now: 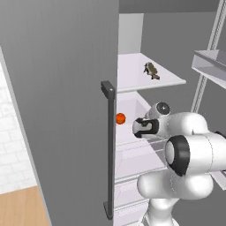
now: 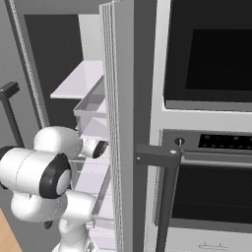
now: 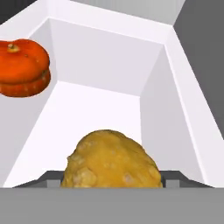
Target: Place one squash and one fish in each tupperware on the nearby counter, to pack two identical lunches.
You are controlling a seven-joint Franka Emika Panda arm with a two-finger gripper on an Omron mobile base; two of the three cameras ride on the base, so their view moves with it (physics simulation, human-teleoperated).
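There, on the white fridge shelf (image 3: 100, 109), the orange-red squash (image 3: 22, 68) lay at the left, well apart from the yellow squash (image 3: 111, 159), which the gripper (image 3: 111, 179) pinched between its fingertips near the shelf's right wall.

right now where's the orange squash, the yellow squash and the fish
orange squash (image 3: 22, 68), hand view, middle of its ribbed side
yellow squash (image 3: 111, 159), hand view, centre of its bumpy front
fish (image 1: 151, 69), left base view, mid body, on the upper shelf
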